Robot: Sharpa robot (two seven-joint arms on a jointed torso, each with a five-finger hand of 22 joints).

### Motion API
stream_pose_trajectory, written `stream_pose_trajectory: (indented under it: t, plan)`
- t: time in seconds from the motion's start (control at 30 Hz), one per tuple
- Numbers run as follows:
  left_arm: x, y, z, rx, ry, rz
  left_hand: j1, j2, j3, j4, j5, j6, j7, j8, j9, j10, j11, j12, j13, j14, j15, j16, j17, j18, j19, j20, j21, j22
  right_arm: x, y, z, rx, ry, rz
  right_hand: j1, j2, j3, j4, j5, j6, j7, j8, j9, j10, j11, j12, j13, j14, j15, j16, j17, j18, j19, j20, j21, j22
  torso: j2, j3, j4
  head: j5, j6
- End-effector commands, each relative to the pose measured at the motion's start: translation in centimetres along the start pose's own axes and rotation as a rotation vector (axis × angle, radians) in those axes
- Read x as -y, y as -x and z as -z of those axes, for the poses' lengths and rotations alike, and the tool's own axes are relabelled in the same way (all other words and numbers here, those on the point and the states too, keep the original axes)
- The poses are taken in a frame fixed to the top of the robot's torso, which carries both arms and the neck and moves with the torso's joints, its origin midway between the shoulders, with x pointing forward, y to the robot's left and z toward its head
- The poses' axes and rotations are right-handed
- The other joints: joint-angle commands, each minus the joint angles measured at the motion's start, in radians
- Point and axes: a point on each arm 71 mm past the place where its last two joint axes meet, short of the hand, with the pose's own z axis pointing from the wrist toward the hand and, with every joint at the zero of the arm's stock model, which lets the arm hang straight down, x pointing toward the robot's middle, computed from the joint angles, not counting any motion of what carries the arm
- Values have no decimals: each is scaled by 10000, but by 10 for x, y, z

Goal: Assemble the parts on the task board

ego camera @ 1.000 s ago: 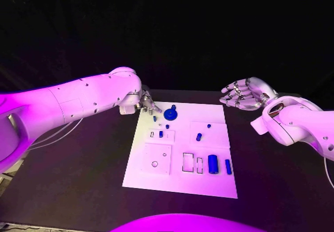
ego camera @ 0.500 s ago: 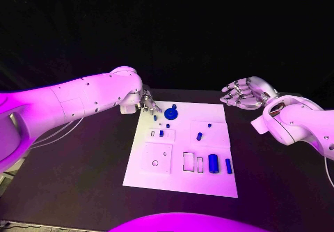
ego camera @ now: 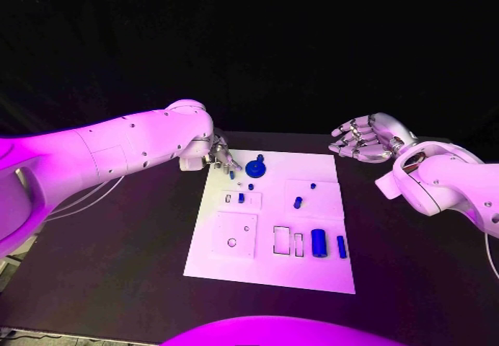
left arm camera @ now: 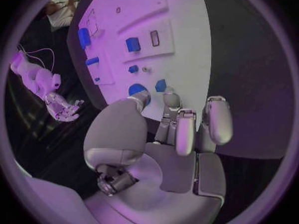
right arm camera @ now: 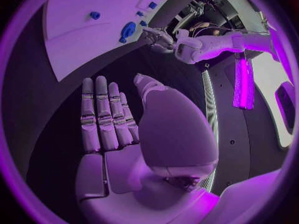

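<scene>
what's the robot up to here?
It's assembling small blue parts on the white task board. The left hand is at the board's far left corner, fingertips down by a small blue part beside the round blue piece; whether it grips that part is unclear. The right hand hovers open off the board's far right corner, holding nothing.

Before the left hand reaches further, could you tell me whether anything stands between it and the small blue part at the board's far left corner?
Nothing visible does: the left hand hangs right over that small blue part.
</scene>
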Motion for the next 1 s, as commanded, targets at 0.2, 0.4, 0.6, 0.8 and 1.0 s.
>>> stream_pose_trajectory:
  t: [0.2, 0.4, 0.6, 0.8, 1.0]
  plan:
    - [1, -5, -2, -306, -65, -64, 135, -5, 75, 10, 46, 50, -29, 64, 12, 95, 13, 39, 22, 819, -76, 58, 2046, 100, 98, -5, 74, 36, -2, -1, 0, -80, 136, -5, -19, -1, -74, -10, 62, 33, 276, -62, -17, 56, 49, -68, -26, -60, -4, -73, -22, 111, -60, 15, -54, -24, -1, 1, 2, -9, -33]
    - [1, -6, -3, -305, -52, -25, 224, 23, 149, 9, 48, 78, -43, 100, 27, 120, 1, 50, 32, 823, -84, 64, 2054, 98, 106, -13, 81, 47, -1, -1, 0, -88, 129, -5, -19, -1, -74, -10, 62, 33, 276, -62, -17, 56, 49, -68, -26, -60, -4, -73, -22, 111, -60, 15, -54, -24, -3, -5, 3, -11, -46]
    - [1, -7, -4, -306, -60, 68, 449, 96, 349, -10, 47, 92, -72, 156, 52, 146, -25, 55, 33, 828, -107, 73, 2066, 95, 116, -32, 92, 64, -1, -2, 0, -94, 112, -5, -15, 6, -73, -11, 65, 37, 275, -62, -19, 64, 48, -74, -36, -56, -4, -79, -28, 113, -64, 18, -50, -37, -3, 2, 3, -20, -52]
    - [1, -7, -4, -239, -106, 326, 1103, 260, 1083, -148, -17, 154, -182, 417, 211, 202, -124, 64, 49, 839, -194, 88, 2087, 89, 147, -98, 118, 111, -1, -2, 0, -100, 101, -4, -15, 6, -73, -11, 65, 37, 275, -62, -19, 64, 48, -74, -36, -56, -4, -79, -28, 113, -64, 18, -50, -37, -9, 1, 3, -12, -61]
    - [0, -7, -3, -246, -252, 841, 1416, 105, 2542, -372, -84, -117, -328, 1347, 1195, 313, -259, 106, 108, 856, -316, 112, 2124, 68, 207, -226, 168, 210, -1, -2, -1, -143, 75, -6, -15, 6, -73, -11, 65, 37, 275, -62, -19, 64, 48, -74, -36, -56, -4, -79, -28, 113, -64, 18, -50, -37, 0, 2, -3, -21, -92]
